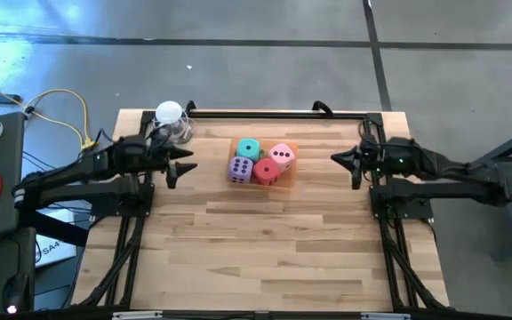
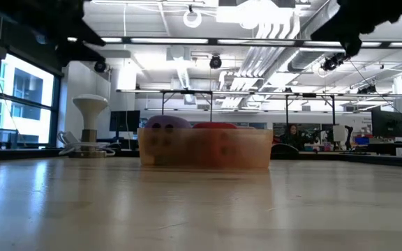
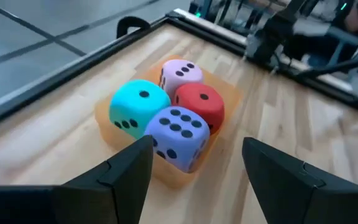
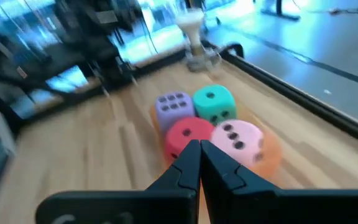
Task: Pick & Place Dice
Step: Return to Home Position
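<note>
Several dice sit together in the translucent orange tray (image 1: 288, 177) near the table's far edge: green-teal (image 1: 249, 148), pink (image 1: 282, 156), purple (image 1: 240, 169) and red (image 1: 267, 172). In the left wrist view the purple die (image 3: 178, 133) is nearest, with green-teal (image 3: 137, 104), red (image 3: 201, 103) and pink (image 3: 181, 73) behind it. My left gripper (image 1: 188, 166) hangs open over the table left of the tray, empty. My right gripper (image 1: 336, 159) hangs shut and empty right of the tray, pointing at it (image 4: 199, 158).
A clear cup with a white round top (image 1: 171, 120) stands at the far left, close behind my left gripper. The table's near half is bare wood (image 1: 265, 258). A black rail (image 1: 256, 113) runs along the far edge.
</note>
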`<state>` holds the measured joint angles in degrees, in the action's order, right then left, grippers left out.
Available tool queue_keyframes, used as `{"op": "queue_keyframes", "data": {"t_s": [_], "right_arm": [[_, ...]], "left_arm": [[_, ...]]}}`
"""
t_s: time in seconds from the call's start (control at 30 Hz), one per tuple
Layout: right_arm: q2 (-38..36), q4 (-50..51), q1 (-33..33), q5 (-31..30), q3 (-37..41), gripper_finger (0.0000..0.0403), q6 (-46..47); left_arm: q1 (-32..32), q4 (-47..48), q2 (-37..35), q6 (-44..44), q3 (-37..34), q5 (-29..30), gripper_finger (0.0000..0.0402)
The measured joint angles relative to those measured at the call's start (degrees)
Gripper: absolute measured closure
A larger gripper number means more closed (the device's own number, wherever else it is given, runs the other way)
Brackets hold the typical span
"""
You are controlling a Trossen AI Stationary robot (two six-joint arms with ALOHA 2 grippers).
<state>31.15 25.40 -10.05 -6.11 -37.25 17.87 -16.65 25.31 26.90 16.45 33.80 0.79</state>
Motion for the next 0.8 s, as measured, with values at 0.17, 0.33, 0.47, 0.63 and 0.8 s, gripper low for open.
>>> {"op": "queue_keyframes", "data": {"t_s": [0.17, 0.33, 0.47, 0.63, 0.8], "right_arm": [[-7.6, -13.4, 1.7, 0.1, 12.4, 0.0401, 5.1], [-8.2, -32.3, 2.6, 0.3, 23.4, 0.0401, 6.5], [-7.2, -40.4, 2.6, 0.7, 28.7, 0.0401, 8.2], [-5.4, -47.7, 2.6, 1.7, 32.9, 0.0401, 11.0], [-5.3, -48.4, 2.6, 1.0, 34.4, 0.0401, 12.3]], "left_arm": [[1.5, -8.6, -9.8, 5.1, -11.8, -0.1, 0.0159], [4.0, -18.8, -14.9, 7.9, -20.0, -0.1, 0.0159], [5.3, -19.4, -15.5, 8.0, -22.6, 2.1, 0.0159], [5.9, -19.4, -15.5, 7.2, -23.9, 5.5, 0.0159], [5.9, -18.7, -15.6, 4.0, -24.0, 5.5, 0.0159]]}}
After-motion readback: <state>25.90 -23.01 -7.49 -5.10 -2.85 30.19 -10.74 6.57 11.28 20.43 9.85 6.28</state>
